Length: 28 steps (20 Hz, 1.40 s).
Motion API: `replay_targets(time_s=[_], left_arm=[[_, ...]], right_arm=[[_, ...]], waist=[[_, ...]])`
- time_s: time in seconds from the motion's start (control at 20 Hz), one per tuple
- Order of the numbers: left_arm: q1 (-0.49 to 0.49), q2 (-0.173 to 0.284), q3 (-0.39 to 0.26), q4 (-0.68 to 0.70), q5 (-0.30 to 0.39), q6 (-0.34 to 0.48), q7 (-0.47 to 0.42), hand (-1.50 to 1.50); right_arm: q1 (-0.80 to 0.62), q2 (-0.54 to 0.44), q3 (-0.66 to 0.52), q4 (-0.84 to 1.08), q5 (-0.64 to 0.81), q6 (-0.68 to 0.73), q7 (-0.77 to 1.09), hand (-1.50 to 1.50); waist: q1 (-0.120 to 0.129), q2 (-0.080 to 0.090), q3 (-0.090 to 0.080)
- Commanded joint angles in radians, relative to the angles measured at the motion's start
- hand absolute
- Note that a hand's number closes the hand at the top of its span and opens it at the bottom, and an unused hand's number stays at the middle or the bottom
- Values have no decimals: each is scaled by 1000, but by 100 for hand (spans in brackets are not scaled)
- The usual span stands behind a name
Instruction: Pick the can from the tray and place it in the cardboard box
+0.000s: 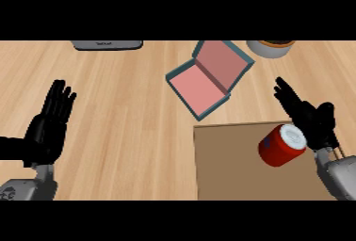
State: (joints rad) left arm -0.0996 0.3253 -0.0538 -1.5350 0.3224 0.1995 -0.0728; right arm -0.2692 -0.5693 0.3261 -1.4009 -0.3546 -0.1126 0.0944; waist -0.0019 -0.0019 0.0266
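Head view: can (pixel 281 145) stands upright, lid up-right.

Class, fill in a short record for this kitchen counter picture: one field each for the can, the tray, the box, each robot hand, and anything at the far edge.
can: red can, standing upright on the tray
tray: flat brown tray, lower right
box: open box with pink inside and teal rim, beyond the tray
right robot hand: open, fingers straight, just right of the can
left robot hand: open, resting at the left
far edge: grey object; white round container
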Motion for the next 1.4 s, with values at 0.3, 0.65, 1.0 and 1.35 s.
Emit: replay_targets(time_s=[0.3,0.65,1.0,1.35], left_arm=[[-17,201,-87,-44,-180,-109,0,0],[-28,205,-128,-72,-200,-170,-1,0],[-61,179,-130,-19,-206,-204,-33,0],[-114,150,-159,-7,-235,-212,-38,0]], right_arm=[[19,-389,-233,-78,173,-231,227,-150],[325,-506,-353,-435,205,-291,286,-150],[390,-666,-357,-707,232,-161,546,-150],[269,-816,-234,-762,102,92,799,-150]], waist=[[-139,-27,-39],[-76,-14,-28],[-35,-4,-30],[28,10,-31]])
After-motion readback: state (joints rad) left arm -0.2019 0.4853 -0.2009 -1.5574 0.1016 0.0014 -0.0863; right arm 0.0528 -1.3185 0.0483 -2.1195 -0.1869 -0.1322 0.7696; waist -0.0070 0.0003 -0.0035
